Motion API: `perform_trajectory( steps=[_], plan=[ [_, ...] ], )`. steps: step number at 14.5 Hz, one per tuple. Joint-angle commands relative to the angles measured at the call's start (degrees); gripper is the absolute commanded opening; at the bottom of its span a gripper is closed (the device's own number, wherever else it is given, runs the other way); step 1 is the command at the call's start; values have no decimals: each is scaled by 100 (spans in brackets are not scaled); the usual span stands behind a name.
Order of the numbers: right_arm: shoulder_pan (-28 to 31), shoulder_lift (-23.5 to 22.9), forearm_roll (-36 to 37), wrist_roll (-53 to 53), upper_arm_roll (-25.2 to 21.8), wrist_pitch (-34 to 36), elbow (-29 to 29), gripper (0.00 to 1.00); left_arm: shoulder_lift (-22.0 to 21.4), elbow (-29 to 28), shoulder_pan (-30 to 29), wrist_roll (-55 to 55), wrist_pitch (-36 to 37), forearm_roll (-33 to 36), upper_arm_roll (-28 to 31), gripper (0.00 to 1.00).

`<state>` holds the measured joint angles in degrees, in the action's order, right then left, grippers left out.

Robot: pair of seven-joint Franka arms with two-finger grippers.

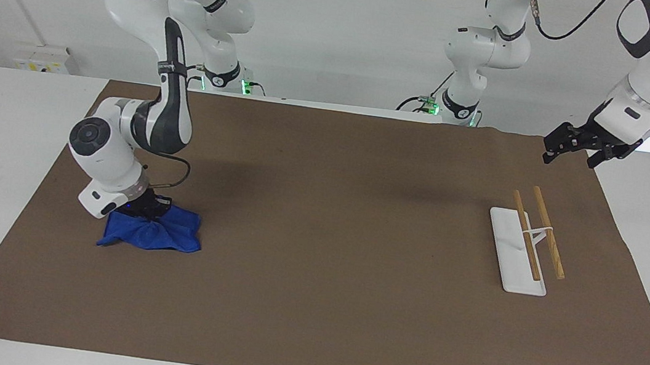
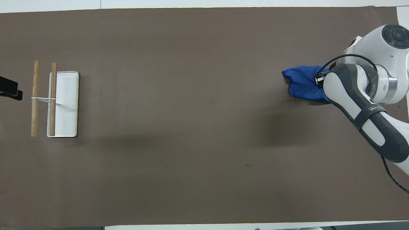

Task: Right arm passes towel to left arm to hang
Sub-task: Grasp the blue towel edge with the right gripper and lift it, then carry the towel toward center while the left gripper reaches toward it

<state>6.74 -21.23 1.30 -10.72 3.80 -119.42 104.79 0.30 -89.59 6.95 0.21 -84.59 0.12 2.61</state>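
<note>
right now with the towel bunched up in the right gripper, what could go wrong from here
1. The right gripper pinches the towel at one bunched spot near its top, and most of the cloth sags to the brown mat. It may slip out during the lift.
2. Crumpled like this, the towel offers the left gripper, waiting over the mat's corner by the rack, no clean edge to take.
3. A balled towel may hang unevenly on the rack's wooden bars.

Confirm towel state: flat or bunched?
Bunched. The towel is gathered into a crumpled peak under the right claw, its lower folds on the brown mat.
</note>
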Motion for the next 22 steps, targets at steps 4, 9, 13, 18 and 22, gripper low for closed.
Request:
perform_trajectory(
  steps=[4,9,13,18,22],
  plan=[
    [11,66,-304,156,612,1647,-1397,0,-100,-172,-237,-232,135,6,99,100],
    [-164,66,-2148,1437,710,1870,-1619,0,-425,-770,-132,-1641,154,6,21,100],
    [-182,136,-3590,3361,964,1791,-1409,0,-653,-1637,673,-4565,-1493,6,3,100],
    [-717,250,-4523,4823,1053,1177,-1067,0,-417,-1834,1414,-7461,-2675,-73,-6,100],
    [-1034,330,-4946,5850,1061,825,-872,0,-285,-1852,1922,-8684,-3221,-671,-24,100]
  ],
)
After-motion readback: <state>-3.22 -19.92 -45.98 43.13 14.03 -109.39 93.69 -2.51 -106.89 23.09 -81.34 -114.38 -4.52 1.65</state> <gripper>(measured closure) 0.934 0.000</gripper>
